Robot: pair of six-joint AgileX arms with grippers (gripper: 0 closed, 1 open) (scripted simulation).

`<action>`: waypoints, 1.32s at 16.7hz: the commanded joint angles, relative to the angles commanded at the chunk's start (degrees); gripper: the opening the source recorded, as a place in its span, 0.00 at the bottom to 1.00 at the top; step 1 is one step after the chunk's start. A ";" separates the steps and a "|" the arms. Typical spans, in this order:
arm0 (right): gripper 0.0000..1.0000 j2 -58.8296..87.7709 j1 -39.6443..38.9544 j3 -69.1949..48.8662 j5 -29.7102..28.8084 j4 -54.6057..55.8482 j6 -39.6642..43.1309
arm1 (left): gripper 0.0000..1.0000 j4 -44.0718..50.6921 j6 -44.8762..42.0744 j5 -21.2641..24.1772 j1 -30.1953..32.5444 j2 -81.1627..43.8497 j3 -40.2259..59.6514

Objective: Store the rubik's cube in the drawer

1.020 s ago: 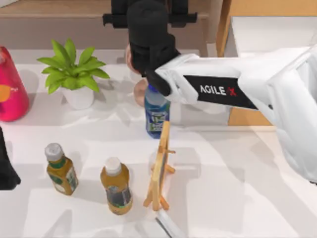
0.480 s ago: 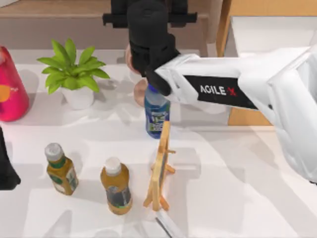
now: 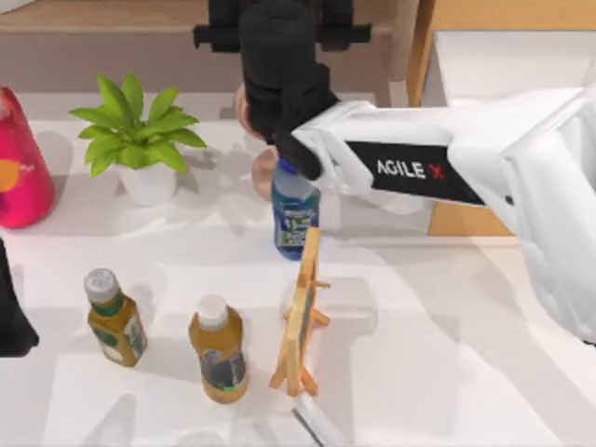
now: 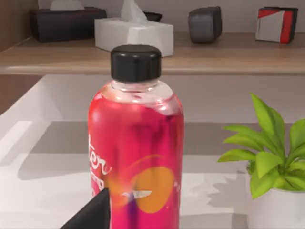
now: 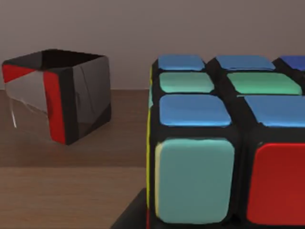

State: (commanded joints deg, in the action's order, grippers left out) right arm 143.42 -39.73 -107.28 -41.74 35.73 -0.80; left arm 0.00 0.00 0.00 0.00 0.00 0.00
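Note:
The rubik's cube [image 5: 224,143] looms close in the right wrist view, showing blue, green, teal and red squares on a black grid, resting on a brown wooden shelf [image 5: 71,191]. My right gripper [image 3: 279,37] reaches over that shelf at the back centre, and the arm hides the cube from above. The drawer [image 3: 424,56] stands at the back right with light wood sides and a white inside [image 3: 503,65]. My left gripper [image 3: 11,321] is parked at the table's left edge.
A pink bottle [image 3: 19,163], a potted plant [image 3: 140,140] and a blue bottle [image 3: 295,209] stand mid-table. Two amber bottles [image 3: 116,317] [image 3: 217,349] and a wooden easel [image 3: 303,312] stand nearer the front. A black-and-red box [image 5: 59,95] sits on the shelf beside the cube.

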 joint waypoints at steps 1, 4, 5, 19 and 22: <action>0.00 -0.68 -0.18 0.68 -0.15 -0.09 0.00 | 1.00 0.00 0.00 0.00 0.00 0.00 0.00; 0.00 -2.89 -0.72 2.75 -0.75 -0.22 -0.02 | 1.00 0.00 0.00 0.00 0.00 0.00 0.00; 0.00 -3.72 -0.92 3.53 -0.89 -0.28 -0.04 | 1.00 0.00 0.00 0.00 0.00 0.00 0.00; 0.00 -9.54 -10.08 -4.35 4.34 -11.73 -5.48 | 1.00 0.00 0.00 0.00 0.00 0.00 0.00; 0.00 -14.67 -14.55 -10.43 6.85 -20.68 -8.47 | 1.00 0.00 0.00 0.00 0.00 0.00 0.00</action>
State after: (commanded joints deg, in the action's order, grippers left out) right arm 128.75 -54.28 -117.71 -34.89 15.04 -9.27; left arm 0.00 0.00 0.00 0.00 0.00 0.00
